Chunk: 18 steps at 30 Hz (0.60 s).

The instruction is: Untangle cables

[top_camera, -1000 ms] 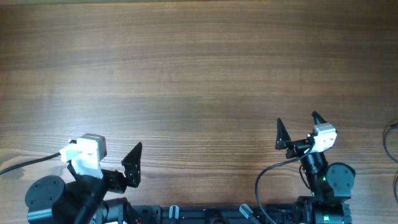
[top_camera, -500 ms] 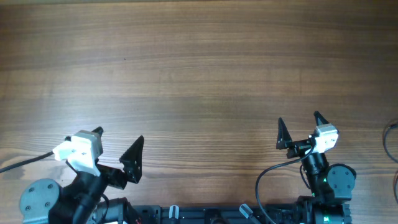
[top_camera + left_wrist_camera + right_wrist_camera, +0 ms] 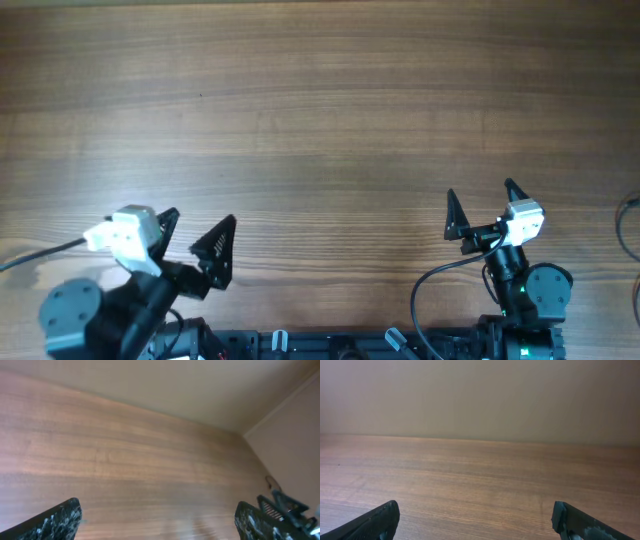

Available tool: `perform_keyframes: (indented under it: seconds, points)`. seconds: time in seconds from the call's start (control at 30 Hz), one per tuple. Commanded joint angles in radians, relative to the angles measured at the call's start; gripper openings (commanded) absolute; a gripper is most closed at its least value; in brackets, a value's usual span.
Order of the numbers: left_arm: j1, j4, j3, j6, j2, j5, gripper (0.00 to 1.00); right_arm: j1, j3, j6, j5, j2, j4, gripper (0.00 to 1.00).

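Left hand (image 3: 203,215) further right than before, right hand (image 3: 478,188) unmoved, both open

Brown wooden table (image 3: 320,120) — plain beige wall (image 3: 480,395) behind.

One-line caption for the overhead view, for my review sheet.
Left gripper and right gripper open and empty over the wooden table; a thin cable peeks in at right.
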Motion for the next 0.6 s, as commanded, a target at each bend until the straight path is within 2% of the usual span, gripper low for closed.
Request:
perform_keyframes:
  seconds: [0.0, 0.1, 0.23, 0.3, 0.4, 0.5, 0.57]
  points:
    - [0.005, 0.072, -0.126, 0.02, -0.006, 0.077, 1.0, -0.005, -0.006, 0.006, 0.013, -0.016, 0.002, 1.0]
    - [-0.004, 0.22, -0.248, 0.02, -0.01, 0.177, 1.0, -0.005, -0.006, 0.006, 0.013, -0.016, 0.002, 1.0]
    - [-0.079, 0.534, -0.43, 0.013, -0.037, 0.148, 1.0, -0.005, -0.006, 0.006, 0.013, -0.016, 0.002, 1.0]
    - [-0.117, 0.697, -0.524, 0.013, -0.077, 0.079, 1.0, -0.005, -0.006, 0.006, 0.013, -0.016, 0.002, 1.0]
    - [-0.139, 0.86, -0.66, 0.012, -0.171, -0.077, 1.0, -0.005, -0.006, 0.006, 0.013, -0.016, 0.002, 1.0]
    - [-0.139, 0.958, -0.738, 0.012, -0.241, -0.215, 1.0, -0.005, -0.006, 0.006, 0.013, -0.016, 0.002, 1.0]
    - [-0.139, 0.974, -0.771, 0.012, -0.288, -0.36, 1.0, -0.005, -0.006, 0.006, 0.013, -0.016, 0.002, 1.0]
